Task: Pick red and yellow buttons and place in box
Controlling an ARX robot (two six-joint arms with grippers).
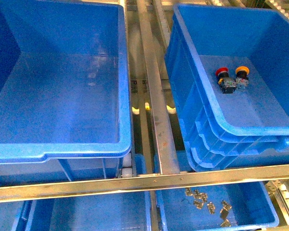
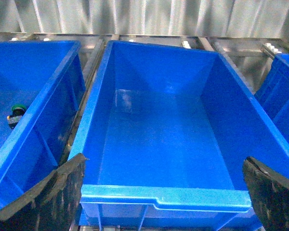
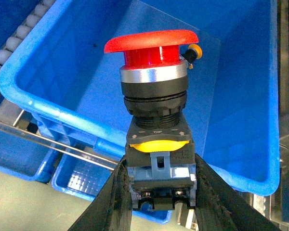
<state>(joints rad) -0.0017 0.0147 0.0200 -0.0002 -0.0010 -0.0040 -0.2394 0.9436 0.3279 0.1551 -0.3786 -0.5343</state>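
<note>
Metal rack rails (image 1: pixel 156 110) run between the bins ahead of me, with corrugated sheet behind in the left wrist view. Largest item on the left: a deep blue bin (image 1: pixel 62 149), single rim, nothing visible on its floor. To the right stands the box (image 1: pixel 207 96), blue with a doubled stacked rim. On its floor, toward the far side, lie two buttons touching each other: one red-capped (image 1: pixel 222 73), one yellow-orange-capped (image 1: pixel 242 72), each on a dark body. Below the front rail, a lower blue tray (image 1: pixel 260 211) holds small metal clips (image 1: pixel 207 202).

Neither arm shows in the front view.

My right claw (image 3: pixel 159 192) is clamped on a red button (image 3: pixel 151 43): the fingers (image 3: pixel 113 197) press both sides of its grey contact block, red mushroom cap pointing away from the wrist, silver collar and black body beneath it. It hangs over a blue bin.

My left claw (image 2: pixel 164 192) is spread wide, fingertips (image 2: pixel 62 187) well apart, nothing between them.
</note>
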